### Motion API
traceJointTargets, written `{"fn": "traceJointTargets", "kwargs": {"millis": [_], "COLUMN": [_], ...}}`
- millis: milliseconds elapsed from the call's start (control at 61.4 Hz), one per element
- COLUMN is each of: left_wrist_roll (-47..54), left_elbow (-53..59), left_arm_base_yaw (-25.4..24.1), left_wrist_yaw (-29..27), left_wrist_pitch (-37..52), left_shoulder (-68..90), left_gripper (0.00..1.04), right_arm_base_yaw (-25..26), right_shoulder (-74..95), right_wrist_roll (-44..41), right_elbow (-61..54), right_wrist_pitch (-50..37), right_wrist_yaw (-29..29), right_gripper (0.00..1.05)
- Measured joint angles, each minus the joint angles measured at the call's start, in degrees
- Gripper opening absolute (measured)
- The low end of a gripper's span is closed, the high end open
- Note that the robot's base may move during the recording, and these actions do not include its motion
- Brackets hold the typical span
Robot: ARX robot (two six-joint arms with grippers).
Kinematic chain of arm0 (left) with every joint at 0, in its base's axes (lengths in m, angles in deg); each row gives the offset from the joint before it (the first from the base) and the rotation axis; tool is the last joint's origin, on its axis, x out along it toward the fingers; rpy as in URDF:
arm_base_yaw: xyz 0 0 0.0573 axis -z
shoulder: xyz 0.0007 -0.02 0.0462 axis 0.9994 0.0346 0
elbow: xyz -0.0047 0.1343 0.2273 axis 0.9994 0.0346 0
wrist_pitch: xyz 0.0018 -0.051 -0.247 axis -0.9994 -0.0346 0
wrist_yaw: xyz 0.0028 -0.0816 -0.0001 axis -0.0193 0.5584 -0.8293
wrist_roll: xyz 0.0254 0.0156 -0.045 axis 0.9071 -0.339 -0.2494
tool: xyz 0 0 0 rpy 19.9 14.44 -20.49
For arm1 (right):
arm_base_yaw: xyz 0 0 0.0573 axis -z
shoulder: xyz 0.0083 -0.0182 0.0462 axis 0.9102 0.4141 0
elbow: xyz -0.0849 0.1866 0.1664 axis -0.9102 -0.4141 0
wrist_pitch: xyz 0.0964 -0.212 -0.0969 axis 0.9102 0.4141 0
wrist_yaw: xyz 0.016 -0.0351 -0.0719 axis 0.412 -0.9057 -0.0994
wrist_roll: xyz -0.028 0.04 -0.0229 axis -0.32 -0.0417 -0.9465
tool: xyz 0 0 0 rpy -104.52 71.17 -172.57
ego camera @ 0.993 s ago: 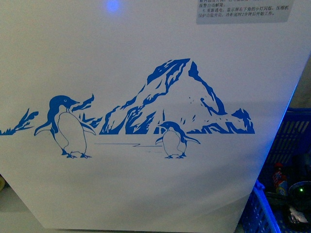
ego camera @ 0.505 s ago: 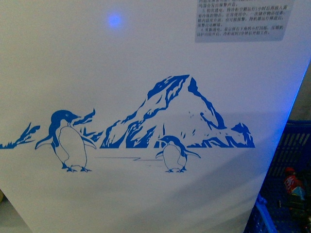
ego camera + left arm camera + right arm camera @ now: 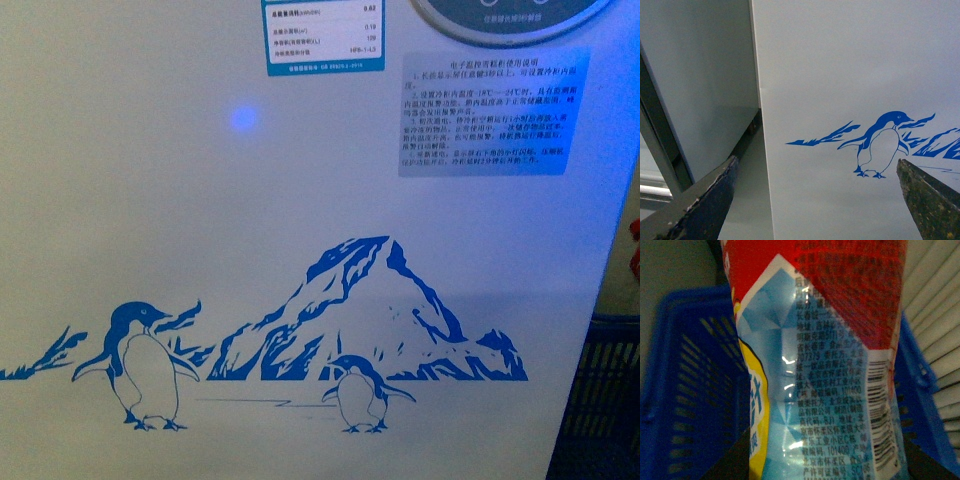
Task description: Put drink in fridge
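R end effector (image 3: 830, 462) clamped on drink bottle (image 3: 825, 365), blue lattice basket (image 3: 685, 390) behind it, L end effector (image 3: 816, 161) spread wide, empty, facing fridge (image 3: 840, 75) front

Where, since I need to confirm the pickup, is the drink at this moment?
The drink fills the right wrist view, held in the jaws of the right gripper, with the blue lattice basket directly behind it.

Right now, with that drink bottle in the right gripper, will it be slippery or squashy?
Likely slippery: the drink bottle has a glossy label showing glints. Likely squashy too: its wall dents inward near the yellow patch.
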State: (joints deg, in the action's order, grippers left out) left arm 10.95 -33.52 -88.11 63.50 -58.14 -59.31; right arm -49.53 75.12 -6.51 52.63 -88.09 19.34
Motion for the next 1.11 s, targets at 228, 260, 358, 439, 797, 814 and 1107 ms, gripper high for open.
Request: {"fn": "traceJointTargets", "kwargs": {"millis": [228, 260, 358, 439, 797, 814, 1107], "left_wrist_roll": [0.0, 0.0, 0.0, 0.0, 0.0, 0.0, 0.0], "left_elbow": [0.0, 0.0, 0.0, 0.0, 0.0, 0.0, 0.0], "left_arm_base_yaw": [0.0, 0.0, 0.0, 0.0, 0.0, 0.0, 0.0], "left_wrist_yaw": [0.0, 0.0, 0.0, 0.0, 0.0, 0.0, 0.0], "left_wrist_pitch": [0.0, 0.0, 0.0, 0.0, 0.0, 0.0, 0.0], "left_shoulder": [0.0, 0.0, 0.0, 0.0, 0.0, 0.0, 0.0], "left_gripper": [0.97, 0.97, 0.97, 0.97, 0.97, 0.97, 0.97], "right_arm_base_yaw": [0.8, 1.1, 1.7, 2.1, 1.0, 0.9, -9.3], "right_shoulder": [-29.1, -35.7, -47.0, -54.5, -88.1, -88.6, -93.7], "right_wrist_roll": [0.9, 1.3, 2.7, 3.7, 7.0, 7.0, 8.1], "right_elbow": [-13.7, -15.8, -18.3, -19.4, -22.4, -22.4, -25.2], "right_wrist_pitch": [3.8, 5.9, 10.4, 14.1, 32.1, 32.4, 31.6], "right_wrist_yaw": [3.9, 4.3, 4.8, 4.8, 5.4, 5.4, -4.6], "right_gripper": [0.43, 0.43, 0.43, 0.43, 0.43, 0.43, 0.42]}}
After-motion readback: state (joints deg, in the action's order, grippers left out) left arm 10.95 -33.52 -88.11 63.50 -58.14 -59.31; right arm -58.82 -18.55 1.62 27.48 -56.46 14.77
